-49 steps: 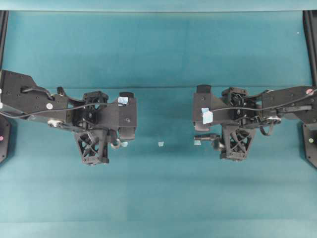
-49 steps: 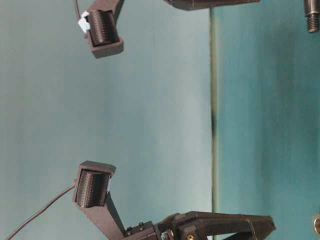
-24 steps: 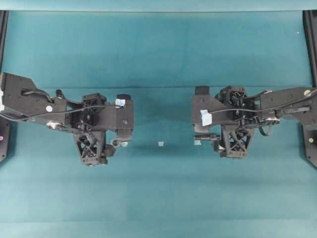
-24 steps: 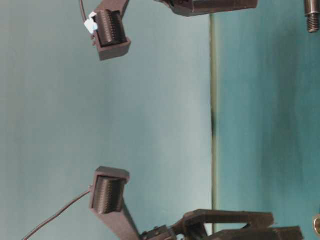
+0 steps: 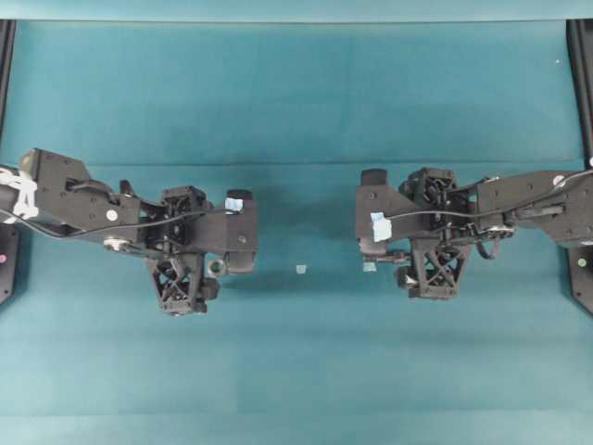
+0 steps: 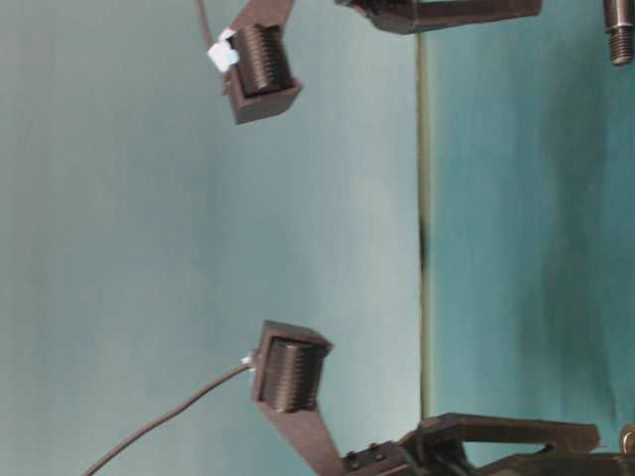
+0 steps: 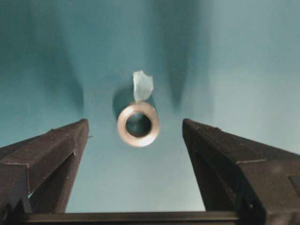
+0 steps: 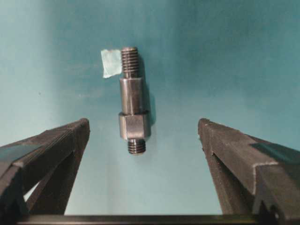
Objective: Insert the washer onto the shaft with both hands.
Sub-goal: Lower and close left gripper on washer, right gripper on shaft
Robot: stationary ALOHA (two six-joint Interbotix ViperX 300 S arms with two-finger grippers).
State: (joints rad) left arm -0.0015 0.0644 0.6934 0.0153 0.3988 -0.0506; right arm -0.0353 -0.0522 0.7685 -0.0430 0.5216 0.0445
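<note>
Teal cloth is spread over the whole work surface, and black rails are seen at its far left and right edges. On the left of the overhead view, the left gripper is held low over the cloth with its fingers spread wide and nothing clasped. The washer is seen lying flat on the cloth between those fingers, touched by neither, with a pale blue tape square just beyond it. Near the middle of the table, a second tape square is left on its own, well apart from both arms. On the right, the right gripper is likewise held wide apart and empty. The shaft is laid on its side between its fingers, untouched, threaded at both ends, with another tape square at its far end, possibly touching it.
</note>
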